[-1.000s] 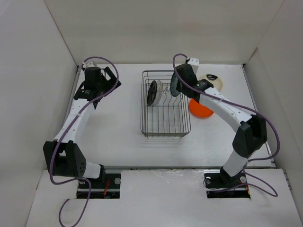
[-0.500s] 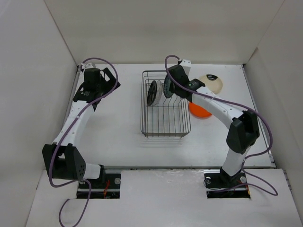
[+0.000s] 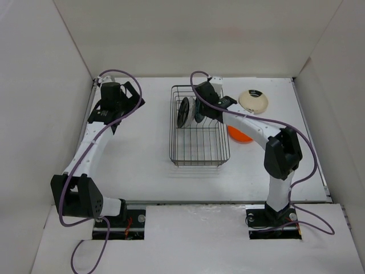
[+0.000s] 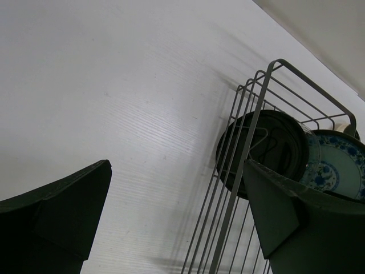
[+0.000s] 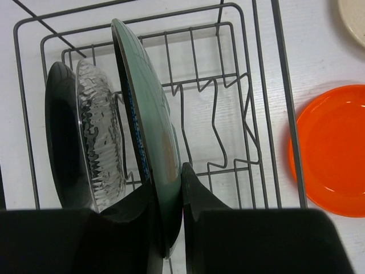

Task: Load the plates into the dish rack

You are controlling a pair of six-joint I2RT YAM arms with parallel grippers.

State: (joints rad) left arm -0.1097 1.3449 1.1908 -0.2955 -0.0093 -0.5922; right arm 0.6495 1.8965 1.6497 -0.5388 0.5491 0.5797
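Note:
The wire dish rack stands mid-table and also shows in the right wrist view and the left wrist view. A black plate and a pale grey-white plate stand on edge at its far end. My right gripper is shut on the rim of the teal plate, holding it upright in the rack just beside the grey-white one. The orange plate and the cream plate lie flat right of the rack. My left gripper is open and empty, left of the rack.
White walls enclose the table on the left, back and right. The right arm arcs over the orange plate. The left arm runs along the table's left side, with bare table between it and the rack.
My right gripper has carried the teal plate leftward over the rack's far end and in beside the grey-white plate. The left arm has barely moved.

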